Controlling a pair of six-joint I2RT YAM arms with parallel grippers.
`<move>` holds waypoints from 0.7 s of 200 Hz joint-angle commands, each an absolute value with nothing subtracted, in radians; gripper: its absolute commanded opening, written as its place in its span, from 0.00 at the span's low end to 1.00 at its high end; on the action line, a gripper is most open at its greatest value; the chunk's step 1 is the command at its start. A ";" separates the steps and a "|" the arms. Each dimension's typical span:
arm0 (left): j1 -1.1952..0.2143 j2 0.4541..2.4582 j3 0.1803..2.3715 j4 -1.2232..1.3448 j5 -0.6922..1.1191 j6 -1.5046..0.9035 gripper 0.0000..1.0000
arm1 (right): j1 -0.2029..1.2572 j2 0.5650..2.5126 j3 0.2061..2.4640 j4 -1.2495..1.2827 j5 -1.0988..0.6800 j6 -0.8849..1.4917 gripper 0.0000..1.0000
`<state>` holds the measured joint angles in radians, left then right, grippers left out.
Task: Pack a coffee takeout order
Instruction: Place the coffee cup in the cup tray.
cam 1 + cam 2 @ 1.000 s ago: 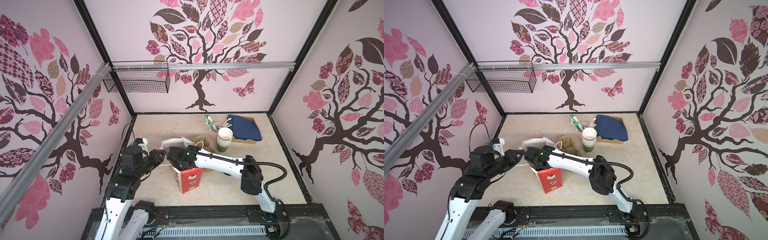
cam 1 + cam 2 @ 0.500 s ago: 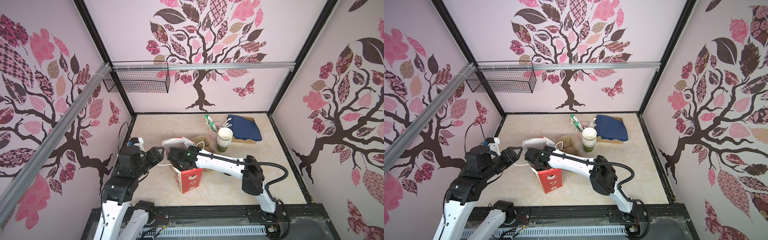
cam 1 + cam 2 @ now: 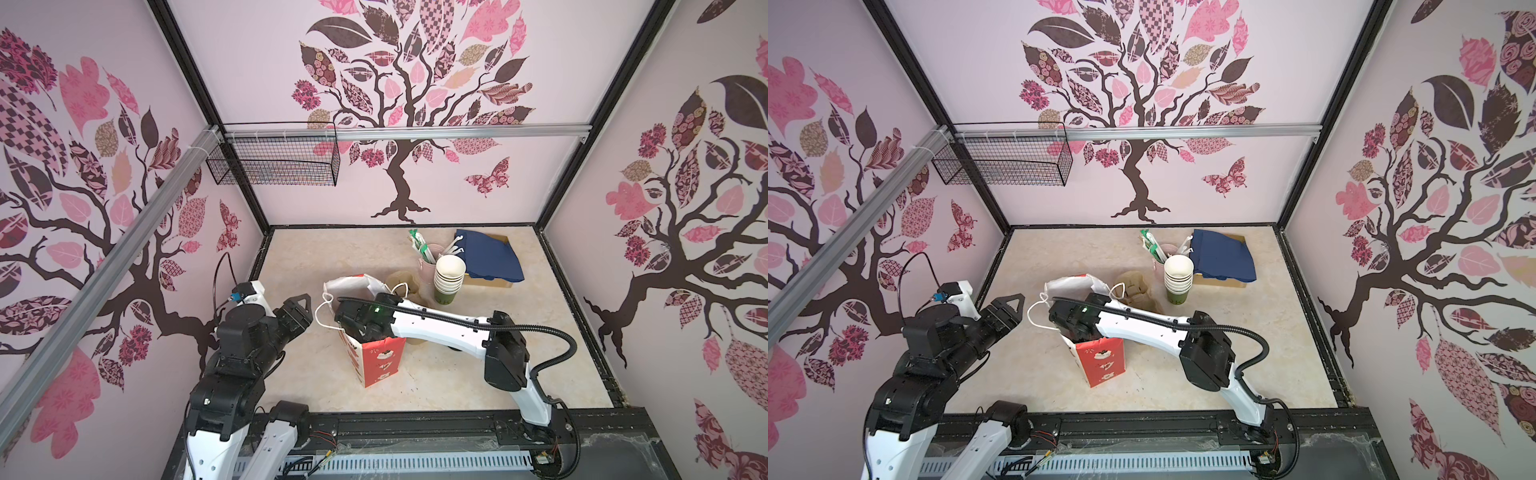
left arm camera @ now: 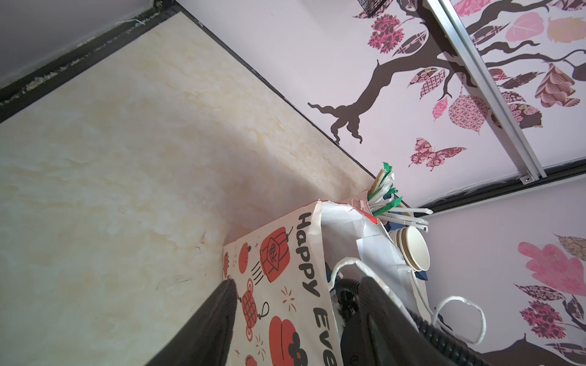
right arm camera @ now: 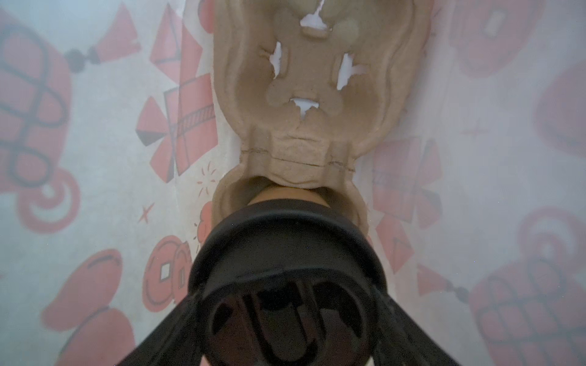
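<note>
Nearest, on the left, the left gripper [image 3: 307,311] is spread and empty, just beside the white cord handle [image 3: 318,309] of the red paper bag [image 3: 380,361]. The right gripper [image 5: 288,291] is down inside that bag. Its fingers [image 5: 165,329] press on the black lid [image 5: 285,250] of the paper cup [image 5: 285,196], which sits in one pocket of the pulp carrier [image 5: 310,95]. In both top views the arm hides cup and carrier. Farther right, the navy napkin [image 3: 490,257] drapes a cardboard box [image 3: 488,282].
</note>
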<state>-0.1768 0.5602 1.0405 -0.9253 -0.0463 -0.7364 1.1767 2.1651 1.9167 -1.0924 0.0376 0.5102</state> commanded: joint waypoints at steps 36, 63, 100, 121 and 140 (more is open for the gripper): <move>-0.177 0.542 1.036 -0.962 -0.140 -0.745 0.65 | 1.207 2.455 1.713 -1.040 -0.063 0.453 0.76; -0.177 0.537 1.034 -0.963 -0.158 -0.746 0.65 | 1.207 2.497 1.704 -1.020 -0.076 0.449 0.75; -0.177 0.537 1.037 -0.970 -0.178 -0.740 0.65 | 1.207 2.544 1.696 -1.009 -0.069 0.446 0.75; -0.177 0.535 1.035 -0.971 -0.182 -0.739 0.65 | 1.207 2.558 1.702 -1.008 -0.064 0.448 0.75; -0.177 0.534 1.035 -0.970 -0.183 -0.739 0.65 | 1.207 2.565 1.707 -1.013 -0.064 0.447 0.75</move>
<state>-0.1768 0.5449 1.0397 -0.9668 -0.1677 -0.7410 1.1770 2.1689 1.9057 -1.0771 0.0448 0.4706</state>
